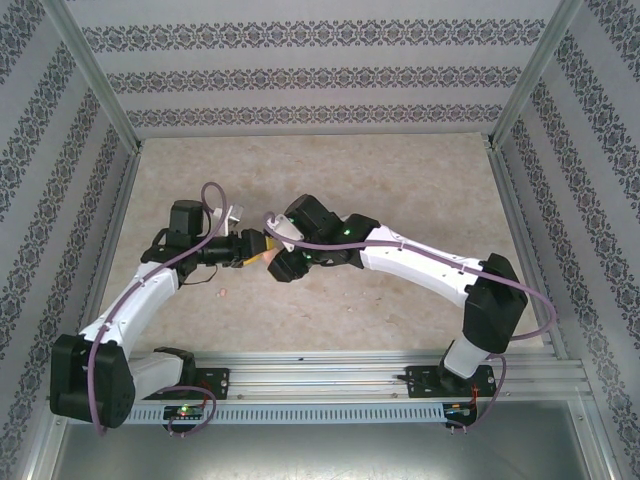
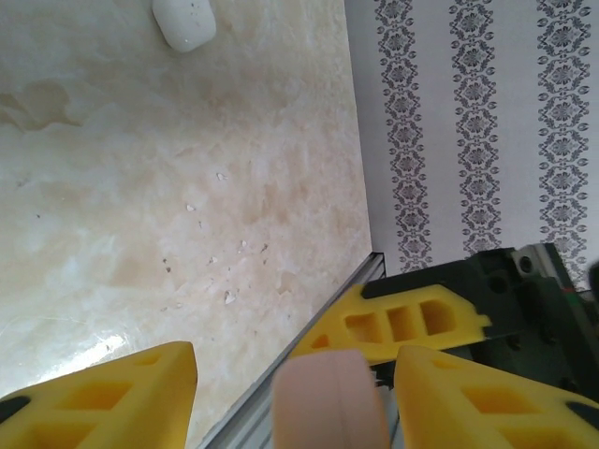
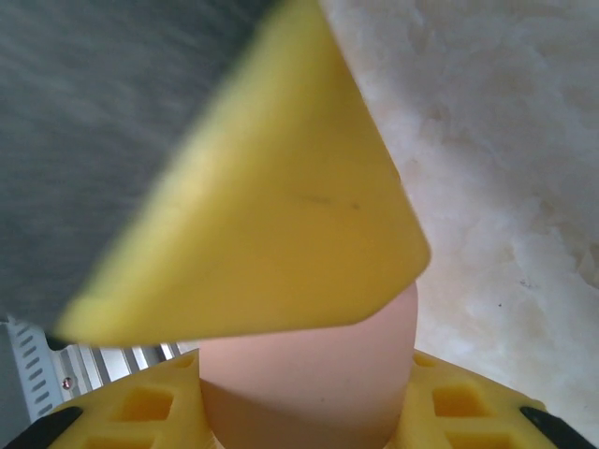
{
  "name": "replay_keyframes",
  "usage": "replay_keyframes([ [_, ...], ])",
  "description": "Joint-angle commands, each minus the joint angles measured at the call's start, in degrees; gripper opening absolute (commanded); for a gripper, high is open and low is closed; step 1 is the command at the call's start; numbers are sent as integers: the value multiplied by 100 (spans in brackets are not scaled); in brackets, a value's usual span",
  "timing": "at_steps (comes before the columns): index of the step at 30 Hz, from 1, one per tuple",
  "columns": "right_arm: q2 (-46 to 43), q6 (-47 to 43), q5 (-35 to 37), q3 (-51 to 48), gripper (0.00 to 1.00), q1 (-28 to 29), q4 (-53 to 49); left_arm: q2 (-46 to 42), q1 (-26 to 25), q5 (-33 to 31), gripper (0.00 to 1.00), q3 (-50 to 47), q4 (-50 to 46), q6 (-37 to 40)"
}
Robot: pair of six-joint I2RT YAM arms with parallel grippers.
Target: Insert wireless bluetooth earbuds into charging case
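Pinching pink case (image 3: 309,327) over beige marbled table (image 1: 400,180), right gripper (image 3: 304,388); left gripper (image 2: 295,360) spread; patterned walls (image 1: 300,80) around.

1. Top view: bright, even, diffuse light; faint soft shadows on the marbled tabletop (image 1: 400,170)
2. Left wrist: tabletop sharp, glare patch lower left; the pink charging case (image 2: 328,402) blurred
3. Right wrist: close foreground partly out of focus

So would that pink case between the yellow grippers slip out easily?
Quite possibly: the pink case looks smooth and rounded, so it could squirt from the right gripper pinching its sides. It seems rigid, showing no dent between the fingers. Small and plastic-looking, it is probably light.
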Motion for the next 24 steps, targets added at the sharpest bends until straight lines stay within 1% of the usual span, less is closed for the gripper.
replay_keyframes([
  [1, -224, 17, 103, 20, 24, -54, 167, 34, -107, 230, 53, 19, 351, -291],
  [6, -282, 65, 138, -45, 25, -102, 297, 70, -171, 279, 52, 37, 497, -472],
  [14, -329, 281, 264, -54, 27, -215, 332, 104, -192, 397, 29, 19, 894, -843],
  [16, -345, 338, 279, -71, 29, -264, 316, 107, -192, 380, 25, 22, 997, -929],
  [18, -382, 390, 299, -111, 34, -300, 322, 107, -188, 333, 22, 10, 1137, -1049],
  [20, -476, 478, 346, -174, 46, -309, 360, 85, -191, 217, 20, -7, 1269, -1160],
  [22, -581, 656, 446, -205, 55, -327, 370, 63, -190, 65, 20, -12, 1351, -1240],
  [24, -710, 974, 570, -184, 59, -377, 301, 41, -185, -113, 20, -39, 1493, -1341],
])
